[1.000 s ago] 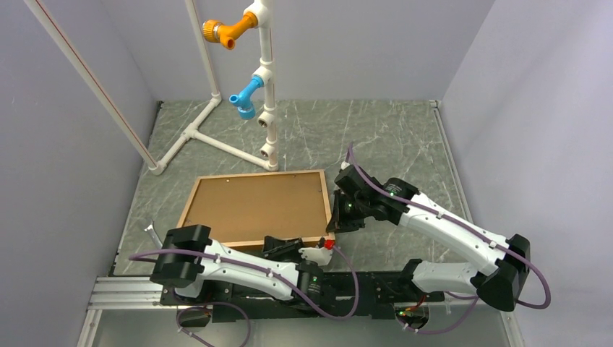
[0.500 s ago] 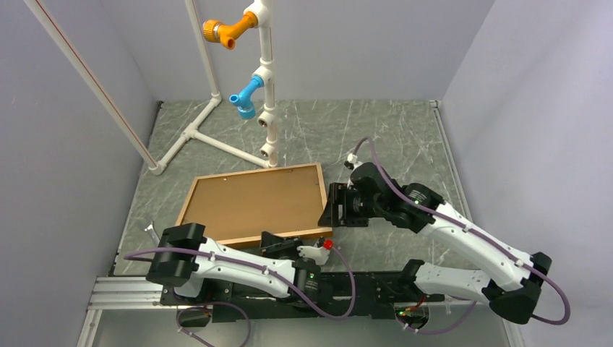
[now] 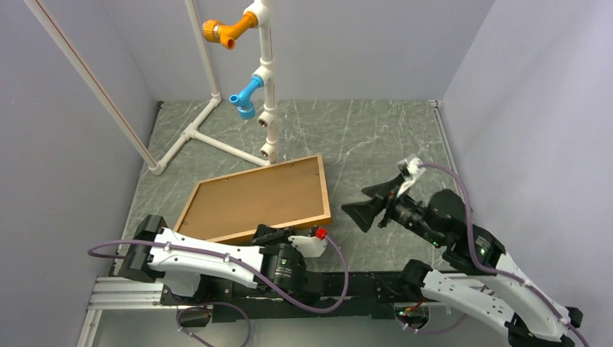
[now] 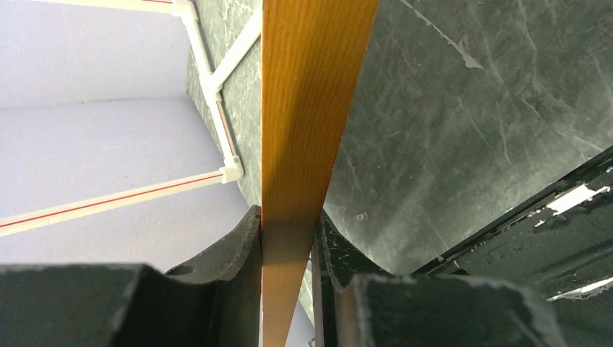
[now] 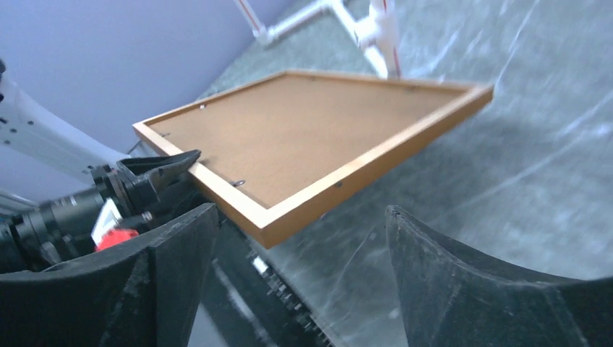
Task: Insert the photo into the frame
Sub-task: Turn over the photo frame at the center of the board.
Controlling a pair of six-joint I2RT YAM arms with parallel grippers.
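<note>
**Holding the frame up**

Above the grey surface the frame tilts, brown back upward, near rail clamped in the left claw; the right claw gapes empty beside it. No photo shows; the right claw gripping the frame likely comes next.

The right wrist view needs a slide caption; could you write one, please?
Open right pincer faces the frame, gripped at its edge by the left pincer.

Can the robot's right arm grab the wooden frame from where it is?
Probably yes: the right gripper is open, facing the frame, with nothing between them; the left gripper grips only its near edge.
</note>
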